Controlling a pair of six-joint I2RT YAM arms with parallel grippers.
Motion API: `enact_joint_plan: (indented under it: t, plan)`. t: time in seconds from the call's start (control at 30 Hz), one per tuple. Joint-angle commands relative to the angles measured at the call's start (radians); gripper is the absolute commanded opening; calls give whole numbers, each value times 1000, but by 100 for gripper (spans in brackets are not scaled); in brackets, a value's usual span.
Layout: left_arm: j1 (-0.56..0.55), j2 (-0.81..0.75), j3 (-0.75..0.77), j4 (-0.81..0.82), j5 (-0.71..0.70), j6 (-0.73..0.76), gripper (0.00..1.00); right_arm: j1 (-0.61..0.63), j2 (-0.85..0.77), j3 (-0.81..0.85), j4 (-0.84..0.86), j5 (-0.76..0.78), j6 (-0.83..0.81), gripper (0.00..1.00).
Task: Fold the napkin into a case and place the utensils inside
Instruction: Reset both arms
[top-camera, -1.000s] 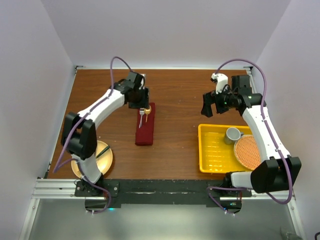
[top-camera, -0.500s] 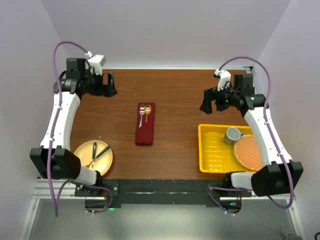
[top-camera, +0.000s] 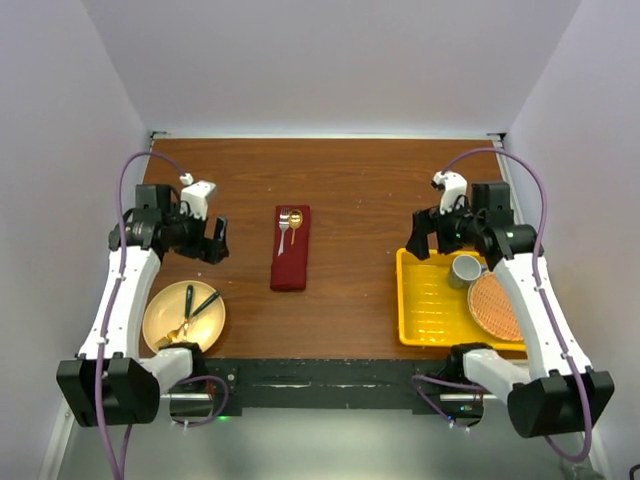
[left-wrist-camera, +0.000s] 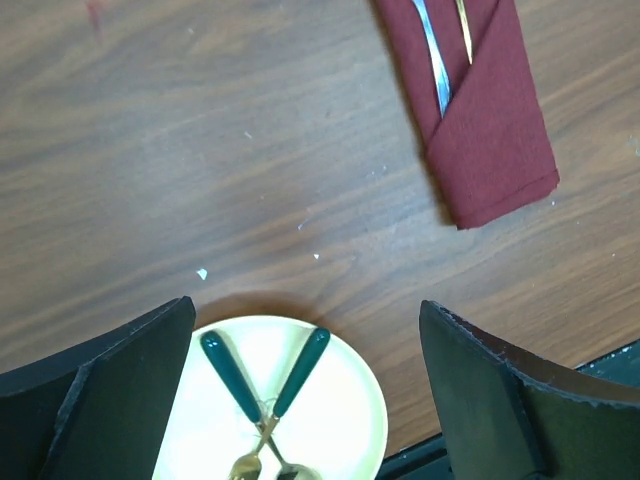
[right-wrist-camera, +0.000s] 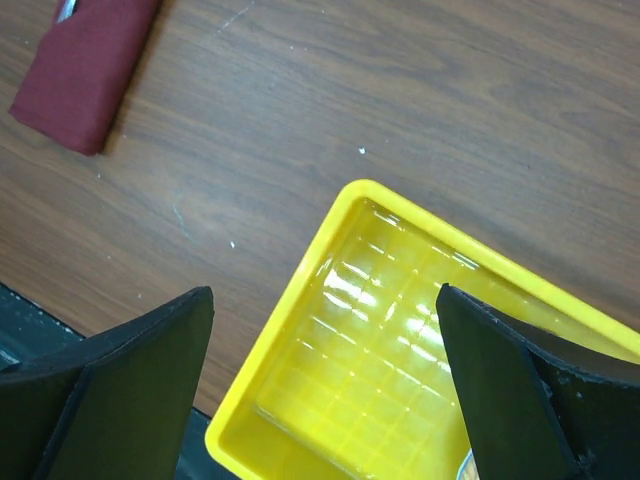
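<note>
The maroon napkin (top-camera: 290, 248) lies mid-table, folded into a narrow case (left-wrist-camera: 478, 110). A silver fork (top-camera: 284, 220) and a gold spoon (top-camera: 295, 217) stick out of its far end, handles tucked inside. In the left wrist view the fork handle (left-wrist-camera: 432, 60) and the spoon handle (left-wrist-camera: 464, 30) run into the fold. My left gripper (top-camera: 217, 240) hangs open well left of the case, nothing between its fingers (left-wrist-camera: 120, 390). My right gripper (top-camera: 419, 240) is open over the yellow tray's far-left corner, holding nothing. A corner of the case (right-wrist-camera: 85, 70) shows in the right wrist view.
A cream plate (top-camera: 160, 320) at the front left holds two green-handled utensils (left-wrist-camera: 265, 375). The yellow tray (top-camera: 425, 300) at the right holds a grey cup (top-camera: 465, 268) and a round orange woven mat (top-camera: 495, 305). White walls close in three sides.
My left arm has left the case, swung out to the far left and come back down toward the plate, its jaws wide. My right arm has drawn back toward the tray.
</note>
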Motion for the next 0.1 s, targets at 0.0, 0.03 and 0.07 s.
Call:
enact_joint_plan:
  t: [0.0, 0.03, 0.07]
  plan:
    - [0, -8, -9, 75, 11, 8, 100, -7, -56, -10, -6, 30, -22, 98]
    - [0, -5, -4, 75, 3, 8, 100, -5, -56, -9, -6, 30, -22, 98]
    - [1, 1, 10, 81, 3, 9, 100, -5, -59, -6, -6, 30, -20, 98]
